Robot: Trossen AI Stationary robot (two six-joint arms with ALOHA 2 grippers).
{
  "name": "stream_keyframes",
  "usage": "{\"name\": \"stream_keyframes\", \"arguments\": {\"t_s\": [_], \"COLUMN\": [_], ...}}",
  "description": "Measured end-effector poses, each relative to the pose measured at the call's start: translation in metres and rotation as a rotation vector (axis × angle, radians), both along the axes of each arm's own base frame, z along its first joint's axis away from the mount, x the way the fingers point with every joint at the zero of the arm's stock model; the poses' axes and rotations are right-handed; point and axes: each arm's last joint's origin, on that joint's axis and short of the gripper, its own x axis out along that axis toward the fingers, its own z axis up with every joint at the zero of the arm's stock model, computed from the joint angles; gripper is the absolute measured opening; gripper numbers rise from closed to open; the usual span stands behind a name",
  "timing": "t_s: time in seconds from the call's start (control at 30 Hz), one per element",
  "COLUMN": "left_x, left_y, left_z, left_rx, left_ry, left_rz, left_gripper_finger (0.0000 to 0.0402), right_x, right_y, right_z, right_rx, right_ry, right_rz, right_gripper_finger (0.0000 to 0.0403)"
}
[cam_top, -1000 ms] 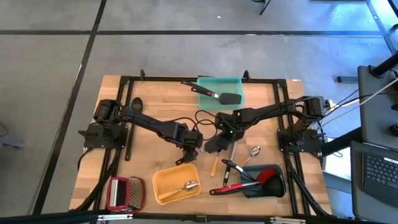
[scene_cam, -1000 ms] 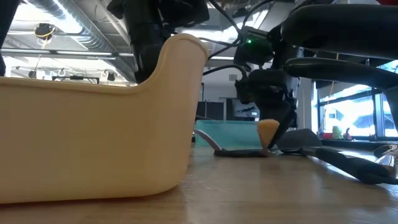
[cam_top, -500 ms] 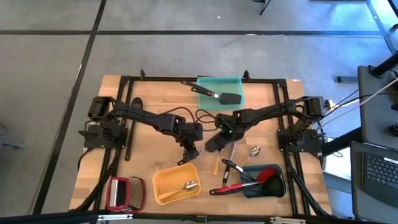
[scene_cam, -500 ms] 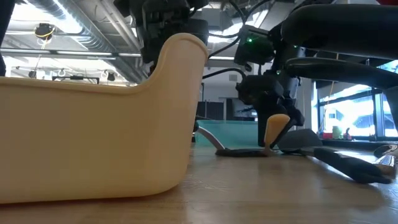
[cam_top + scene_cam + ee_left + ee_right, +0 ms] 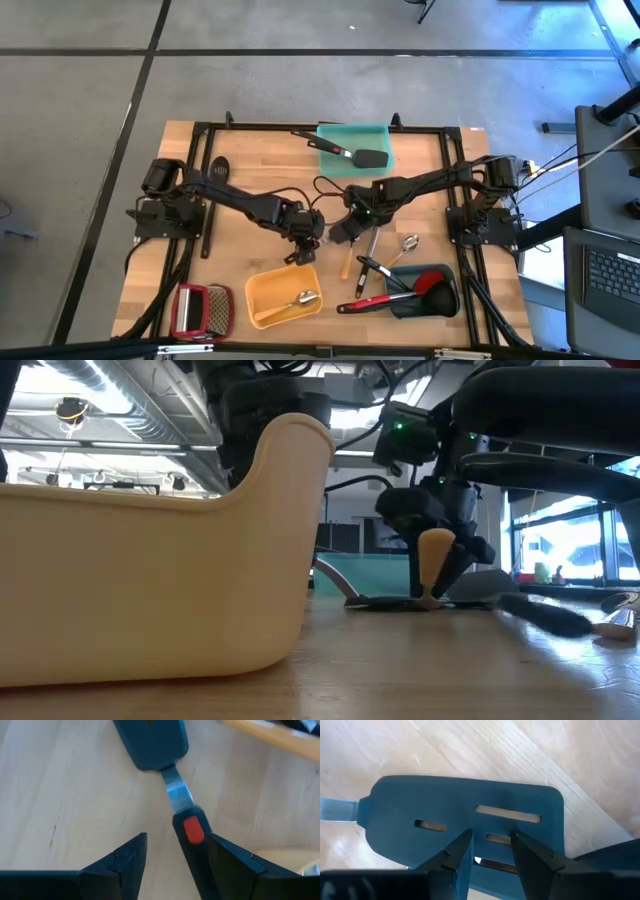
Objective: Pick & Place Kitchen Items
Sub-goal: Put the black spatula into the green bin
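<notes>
Your left tool (image 5: 170, 852), spread wide and empty, straddles the turner (image 5: 167, 780); its handle runs toward 6 o'clock. The right tool (image 5: 490, 851), part open, rests on the blade.

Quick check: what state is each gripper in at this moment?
Left gripper: open, jaws on either side of the turner's handle, not closed on it.
Right gripper: open, just above the turner's slotted blade, holding nothing.

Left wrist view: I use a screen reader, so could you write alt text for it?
The left gripper hangs open over a pale wooden table, its dark fingers either side of the black handle with a red tab of a dark slotted turner with a metal neck.
</notes>
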Motion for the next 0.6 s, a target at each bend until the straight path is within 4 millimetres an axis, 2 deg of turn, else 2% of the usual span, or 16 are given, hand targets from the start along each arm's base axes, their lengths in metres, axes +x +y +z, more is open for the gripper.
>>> {"name": "stream_keyframes", "arguments": {"t_s": [0.6], "left_x": [-0.0009], "left_y": [-0.0016], "left_z": [-0.0014], "left_rx": [0.01], "left_ry": [0.013], "left_rz": [-0.006], "left_gripper_finger": [0.0201], "right_x": [0.0023], "right_y": [-0.0007], "right_z": [-0.0006], "right_rx": [0.018], "right_ry": [-0.024], "right_rz": [-0.137], "right_gripper_finger": [0.014]}}
